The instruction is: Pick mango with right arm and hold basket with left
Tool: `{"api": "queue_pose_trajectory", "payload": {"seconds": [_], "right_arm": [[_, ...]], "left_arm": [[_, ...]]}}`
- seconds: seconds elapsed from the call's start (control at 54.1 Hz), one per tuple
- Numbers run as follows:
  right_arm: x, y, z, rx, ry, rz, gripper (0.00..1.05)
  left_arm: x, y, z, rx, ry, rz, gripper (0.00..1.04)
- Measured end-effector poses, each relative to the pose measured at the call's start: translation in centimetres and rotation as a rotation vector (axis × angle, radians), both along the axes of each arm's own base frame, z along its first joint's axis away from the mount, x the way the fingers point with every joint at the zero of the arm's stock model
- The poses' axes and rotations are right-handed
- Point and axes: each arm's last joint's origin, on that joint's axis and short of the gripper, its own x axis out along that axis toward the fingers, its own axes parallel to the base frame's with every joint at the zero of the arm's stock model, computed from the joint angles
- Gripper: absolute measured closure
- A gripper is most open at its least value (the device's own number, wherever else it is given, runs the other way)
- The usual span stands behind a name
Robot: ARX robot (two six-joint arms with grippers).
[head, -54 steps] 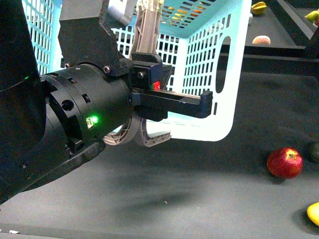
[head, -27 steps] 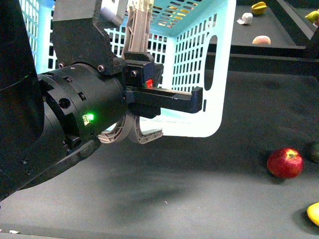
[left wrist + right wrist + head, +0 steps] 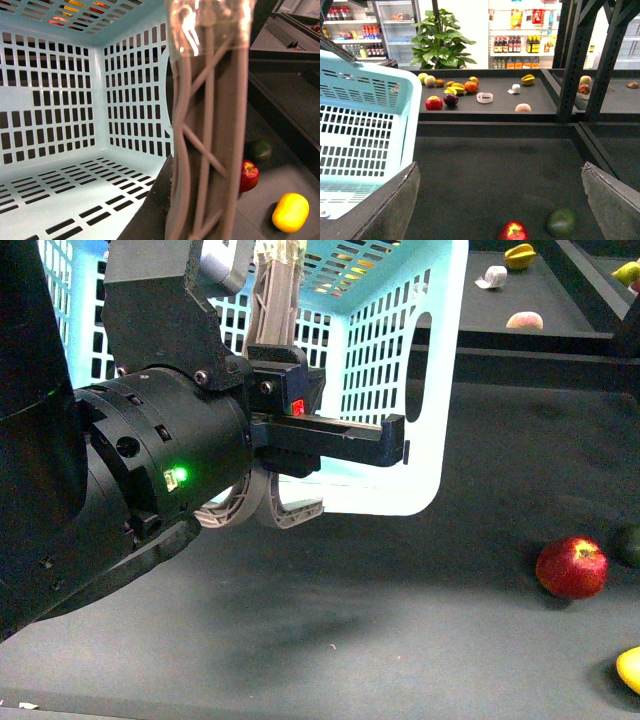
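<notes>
- My left gripper (image 3: pixel 278 290) is clamped on the handle of the pale blue basket (image 3: pixel 400 390), which hangs tipped above the dark table (image 3: pixel 400 640).
- My right gripper (image 3: pixel 500 172) is spread wide, with nothing between its fingers.
- The mango (image 3: pixel 630 668) lies on the table, well off to the right, near the red apple (image 3: pixel 571 567) and a dark green fruit (image 3: pixel 630 543).
- Beyond the table, a black shelf (image 3: pixel 550 97) carries assorted fruit. Behind it are a potted plant (image 3: pixel 440 42) and drinks fridges (image 3: pixel 395 20).
</notes>
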Motion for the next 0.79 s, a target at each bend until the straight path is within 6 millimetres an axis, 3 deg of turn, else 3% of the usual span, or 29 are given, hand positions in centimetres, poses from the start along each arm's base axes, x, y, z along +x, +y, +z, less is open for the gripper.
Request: {"api": "queue_pose_trajectory", "payload": {"seconds": [0.259, 0.444, 0.536, 0.666, 0.795], "right_arm": [[1.1, -1.0, 0.0, 0.079, 0.023, -0.164, 0.08], [3.7, -2.6, -0.2, 0.038, 0.103, -0.091, 0.08], [6.1, -3.9, -0.1, -0.024, 0.144, -0.068, 0.08], [9.1, -5.5, -1.7, -0.104, 0.249, -0.055, 0.08], [11.4, -7.1, -4.7, -0.164, 0.416, -0.021, 0.08]], "left_arm": [[0.0, 0.0, 0.0, 0.0, 0.0, -0.002, 0.99], [0.0, 0.0, 0.0, 0.0, 0.0, -0.001, 0.99], [0.0, 0.0, 0.0, 0.0, 0.0, -0.001, 0.99], [0.0, 0.0, 0.0, 0.0, 0.0, 0.0, 0.99], [0.0, 0.0, 0.0, 0.0, 0.0, 0.0, 0.99]]}}
